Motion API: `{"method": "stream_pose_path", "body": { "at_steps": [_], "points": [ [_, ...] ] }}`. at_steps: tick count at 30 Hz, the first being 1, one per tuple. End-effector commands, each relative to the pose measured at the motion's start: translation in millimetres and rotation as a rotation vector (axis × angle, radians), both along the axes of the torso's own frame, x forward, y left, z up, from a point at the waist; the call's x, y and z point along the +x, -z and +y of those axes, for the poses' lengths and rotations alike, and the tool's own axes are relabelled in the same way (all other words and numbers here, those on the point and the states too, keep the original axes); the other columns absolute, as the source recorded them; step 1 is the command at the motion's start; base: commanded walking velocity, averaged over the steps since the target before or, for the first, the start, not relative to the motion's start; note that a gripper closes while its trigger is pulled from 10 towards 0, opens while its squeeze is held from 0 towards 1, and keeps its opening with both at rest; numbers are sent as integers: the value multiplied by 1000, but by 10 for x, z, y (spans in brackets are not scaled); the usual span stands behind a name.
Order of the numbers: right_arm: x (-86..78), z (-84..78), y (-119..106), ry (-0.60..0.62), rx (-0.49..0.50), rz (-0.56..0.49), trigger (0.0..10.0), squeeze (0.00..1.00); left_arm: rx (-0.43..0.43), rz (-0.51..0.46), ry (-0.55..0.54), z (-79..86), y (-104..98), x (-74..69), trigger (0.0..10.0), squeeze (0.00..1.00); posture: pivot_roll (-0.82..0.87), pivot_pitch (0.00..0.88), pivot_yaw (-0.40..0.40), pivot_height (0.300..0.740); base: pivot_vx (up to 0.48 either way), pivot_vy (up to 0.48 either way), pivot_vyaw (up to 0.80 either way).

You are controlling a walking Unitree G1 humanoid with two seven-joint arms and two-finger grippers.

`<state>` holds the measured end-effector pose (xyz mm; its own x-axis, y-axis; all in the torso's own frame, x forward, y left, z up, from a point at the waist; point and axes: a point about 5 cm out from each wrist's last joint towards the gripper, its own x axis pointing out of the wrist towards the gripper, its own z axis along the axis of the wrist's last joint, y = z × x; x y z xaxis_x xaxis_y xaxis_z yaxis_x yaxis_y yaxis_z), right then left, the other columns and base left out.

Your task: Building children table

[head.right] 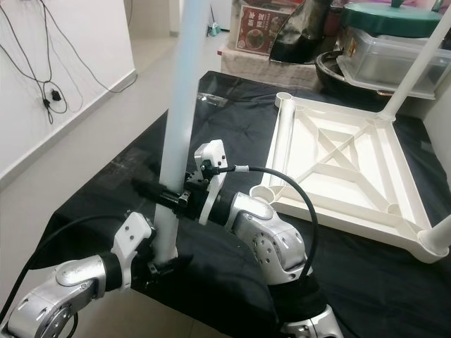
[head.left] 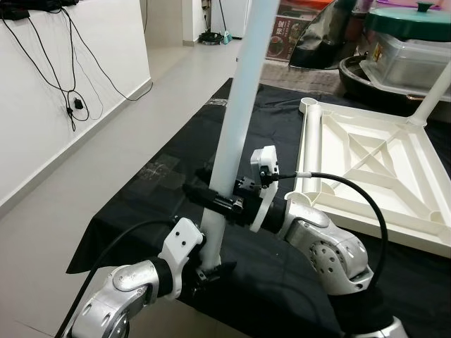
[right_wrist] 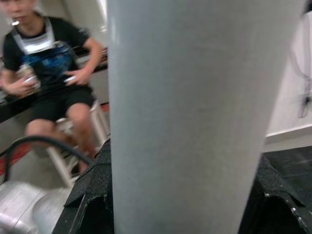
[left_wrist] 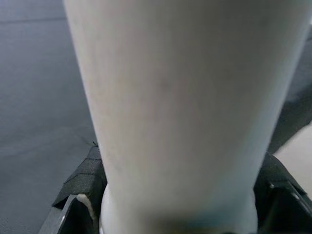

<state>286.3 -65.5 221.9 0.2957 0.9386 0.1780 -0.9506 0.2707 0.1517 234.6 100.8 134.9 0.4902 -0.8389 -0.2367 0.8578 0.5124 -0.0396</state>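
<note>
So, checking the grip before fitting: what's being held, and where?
The white table leg, near its lower end: left tool lowest, right tool just above.

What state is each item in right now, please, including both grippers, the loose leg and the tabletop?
White table leg: held nearly upright, tilted slightly, clear of the tabletop.
Left gripper: shut on the leg's lower end.
Right gripper: shut on the leg higher up.
White tabletop: upside down on the black cloth, ribs up.
Another leg: already standing in a far corner socket.
Near corner socket: empty.
</note>
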Motion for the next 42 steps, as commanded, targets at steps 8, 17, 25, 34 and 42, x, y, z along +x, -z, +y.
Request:
{"method": "stream_pose_path", "body": {
  "at_steps": [8, 17, 25, 34, 42],
  "points": [
    [-39, 34, 48, -88, -47, 18, 10000, 0, -38, 33, 129, -66, -52, -157, 10000, 0, 122, 85, -60, 740, 0, 0, 0],
    [-124, 22, 110, -174, -87, 35, 10000, 0, -49, 80, 168, -70, -32, -234, 10000, 0, 120, 86, -58, 740, 0, 0, 0],
    [-182, 23, 134, -233, -92, 55, 0, 0, -50, 107, 191, -52, -26, -269, 10000, 0, 118, 86, -55, 740, 0, 0, 0],
    [-189, 5, 124, -237, -84, 62, 0, 0, -31, 156, 139, -20, 18, -237, 10000, 0, 117, 88, -57, 740, 0, 0, 0],
    [-111, -66, 45, -204, -66, 54, 0, 0, -51, 145, 129, -45, 15, -295, 10000, 1000, 119, 87, -55, 740, 0, 0, 0]
  ]
}}
